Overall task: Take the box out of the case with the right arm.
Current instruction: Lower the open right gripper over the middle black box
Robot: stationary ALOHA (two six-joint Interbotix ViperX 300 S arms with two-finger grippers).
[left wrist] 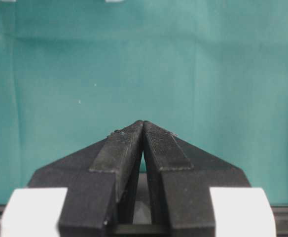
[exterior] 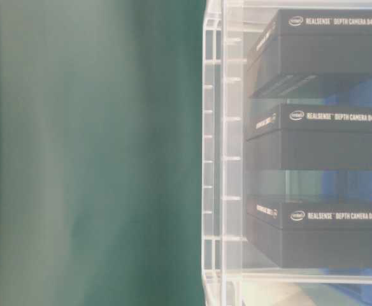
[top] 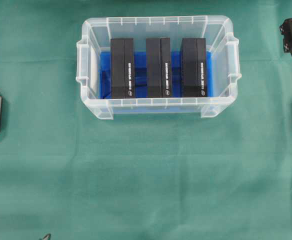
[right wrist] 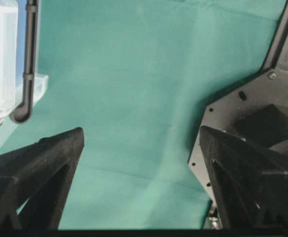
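With the right gripper spread wide and empty beside the case, the rightmost box, judged rigid, light and smooth-skinned, is best pinched across its narrow faces.

A: How is the light over my table?

B: Even and bright from above. The green cloth shows only soft creases and the case casts hardly any shadow. Its clear rim catches pale glare.

A: And my low side view?

B: Soft. The left half of the frame is a blurred green wash; white print on the boxes stays readable.

A: My wrist views?

B: My left gripper is sharp at the tips. My right gripper is dark and slightly blurred.
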